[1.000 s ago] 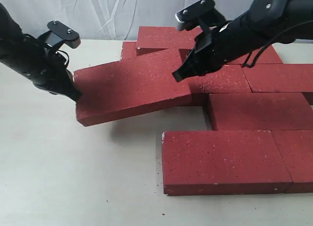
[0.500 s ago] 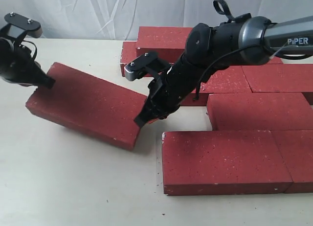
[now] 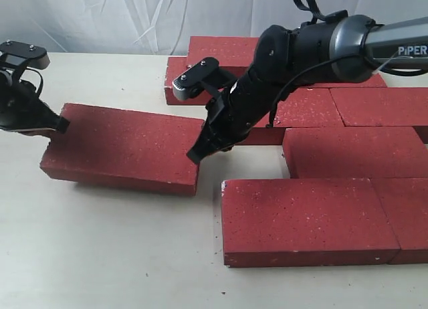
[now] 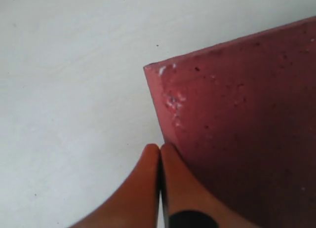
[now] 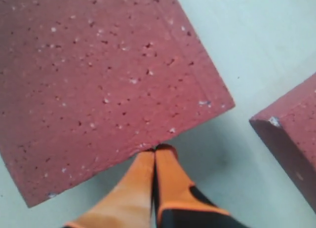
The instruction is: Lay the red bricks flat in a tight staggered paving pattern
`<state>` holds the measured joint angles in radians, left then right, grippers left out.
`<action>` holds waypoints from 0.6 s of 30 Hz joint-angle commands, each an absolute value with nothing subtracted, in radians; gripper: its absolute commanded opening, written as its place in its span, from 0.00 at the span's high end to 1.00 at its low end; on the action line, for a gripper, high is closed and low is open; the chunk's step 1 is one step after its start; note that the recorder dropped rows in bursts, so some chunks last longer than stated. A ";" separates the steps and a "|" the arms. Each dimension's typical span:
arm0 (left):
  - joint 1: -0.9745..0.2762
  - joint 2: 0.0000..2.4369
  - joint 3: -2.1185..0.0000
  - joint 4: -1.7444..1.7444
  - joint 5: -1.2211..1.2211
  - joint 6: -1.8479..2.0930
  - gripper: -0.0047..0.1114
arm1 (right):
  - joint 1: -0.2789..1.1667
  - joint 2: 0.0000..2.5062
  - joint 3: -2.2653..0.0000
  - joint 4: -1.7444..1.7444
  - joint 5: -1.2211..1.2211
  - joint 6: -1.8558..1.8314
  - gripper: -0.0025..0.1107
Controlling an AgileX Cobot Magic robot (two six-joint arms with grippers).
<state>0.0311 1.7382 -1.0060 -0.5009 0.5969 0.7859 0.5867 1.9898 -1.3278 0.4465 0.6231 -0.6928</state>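
My left hand (image 3: 60, 125) and right hand (image 3: 196, 152), both pinched together, bracket the loose brick (image 3: 120, 145); I'd push evenly, holding it flat, square to the paved bricks (image 3: 301, 219).

The only writing I can read is the white word "PiPER" (image 3: 411, 51), printed on the silver-grey link (image 3: 378, 43) of my right arm at the right edge of the exterior view, well back from my right gripper (image 3: 194, 155). The letters run along the link, slightly tilted with it.
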 commanded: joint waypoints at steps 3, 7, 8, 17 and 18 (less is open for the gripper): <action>0.029 1.739 -1.003 -0.480 0.611 0.784 0.96 | 0.587 1.972 -1.340 0.300 0.625 -0.578 0.99; 0.029 1.739 -1.003 -0.480 0.607 0.784 0.96 | 0.587 1.972 -1.340 0.298 0.615 -0.578 0.99; 0.029 1.739 -1.003 -0.478 0.609 0.784 0.96 | 0.587 1.972 -1.340 0.305 0.618 -0.578 0.99; 0.029 1.739 -0.984 -0.552 0.405 0.784 0.96 | 0.649 1.970 -1.368 0.400 0.724 -0.679 0.99; 0.029 1.739 -0.978 -0.570 0.380 0.784 0.96 | 0.652 1.970 -1.368 0.393 0.724 -0.692 0.99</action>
<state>0.0311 1.7396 -0.9944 -0.5106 0.4776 0.7859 0.6365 1.9856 -1.3597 0.3927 0.7038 -0.6440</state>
